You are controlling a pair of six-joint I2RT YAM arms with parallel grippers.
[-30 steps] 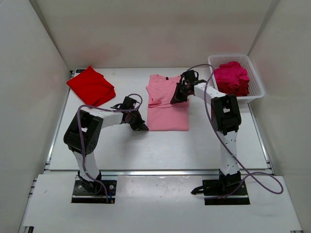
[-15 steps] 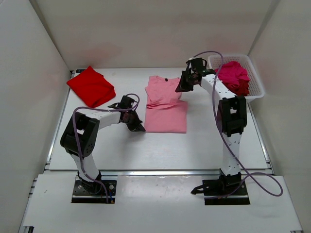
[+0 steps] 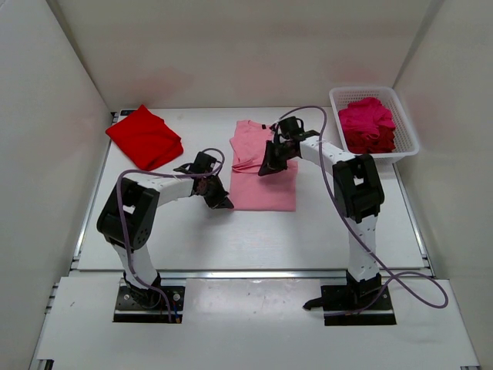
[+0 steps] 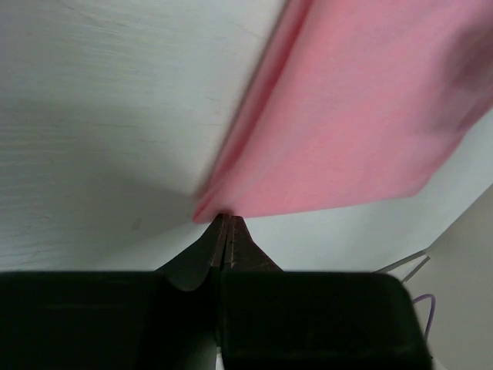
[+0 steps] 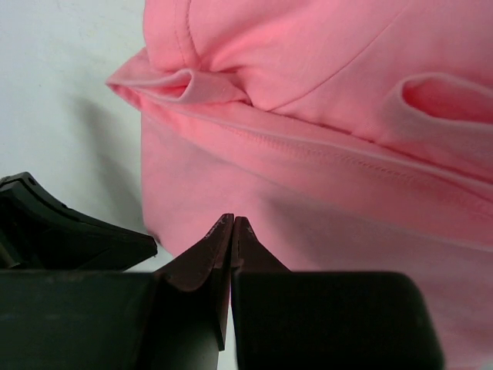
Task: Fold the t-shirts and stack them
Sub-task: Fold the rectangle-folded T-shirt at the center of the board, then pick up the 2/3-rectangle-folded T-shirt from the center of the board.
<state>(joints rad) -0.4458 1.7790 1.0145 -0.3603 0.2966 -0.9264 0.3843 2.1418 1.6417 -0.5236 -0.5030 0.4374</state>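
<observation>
White table (image 3: 308, 231) — pink t-shirt (image 3: 271, 193), corner pinched by left gripper (image 3: 228, 205), under right gripper (image 3: 263, 171).

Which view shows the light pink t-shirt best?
Top external: the whole light pink t-shirt lies in frame, partly folded, with its outline clear. The left wrist view shows only two blurred corners and the hem between them. The right wrist view gives a close-up of folded sleeves and a seam, not the overall shape.

Blurred, edge-cut pink t-shirt (image 4: 347, 116)
</observation>
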